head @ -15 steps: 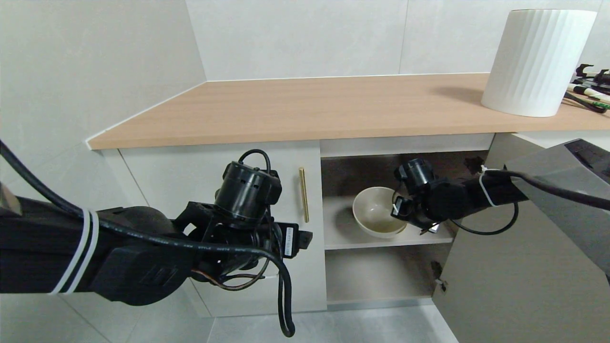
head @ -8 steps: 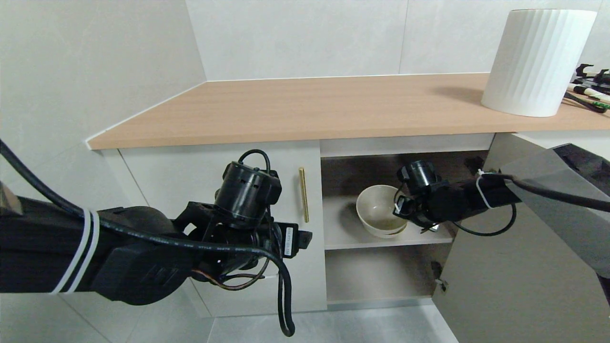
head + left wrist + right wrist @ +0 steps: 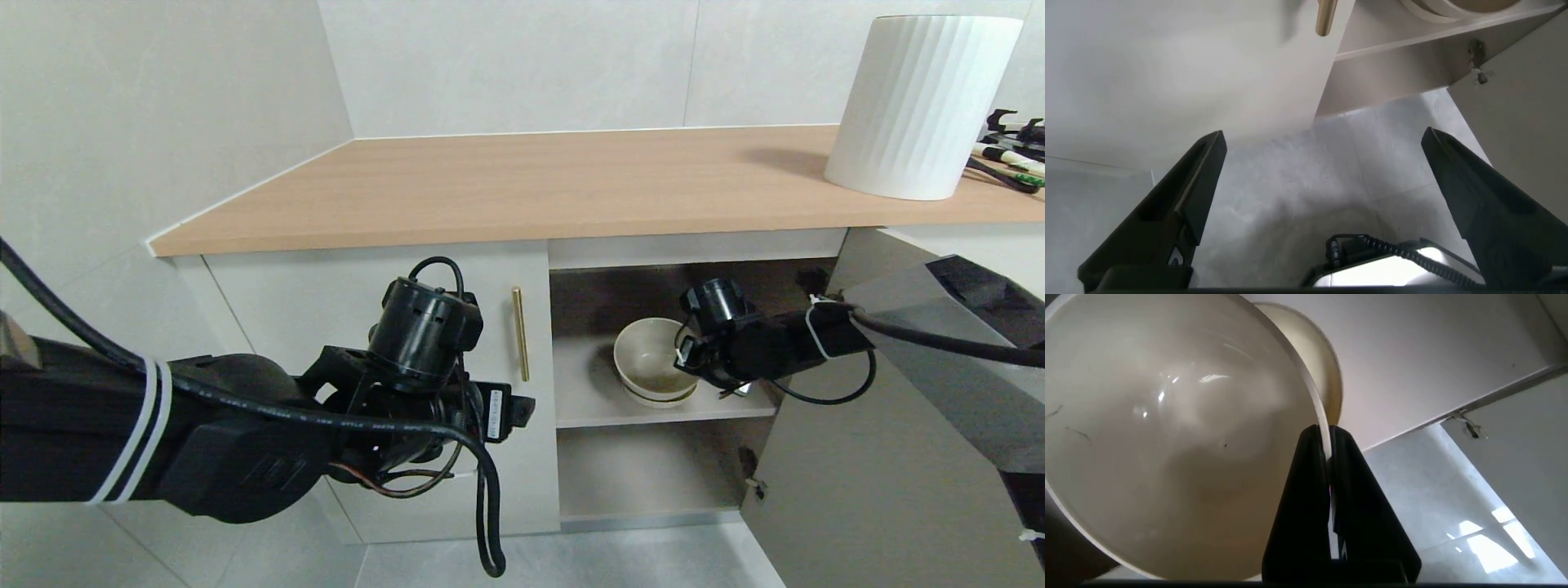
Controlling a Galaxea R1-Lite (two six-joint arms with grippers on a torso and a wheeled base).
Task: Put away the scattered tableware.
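Bowl (image 3: 649, 371) lower, rim in right gripper (image 3: 1327, 461)

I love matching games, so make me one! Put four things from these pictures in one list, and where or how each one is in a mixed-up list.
Things: 1 bowl; 2 white ribbed canister; 3 gold handle; 4 left pincer.
Where or how: A on the wooden countertop; B open, above the floor; C inside the open cabinet, gripped by the right pincer; D on the closed cabinet door.
Pairs: 1-C; 2-A; 3-D; 4-B.
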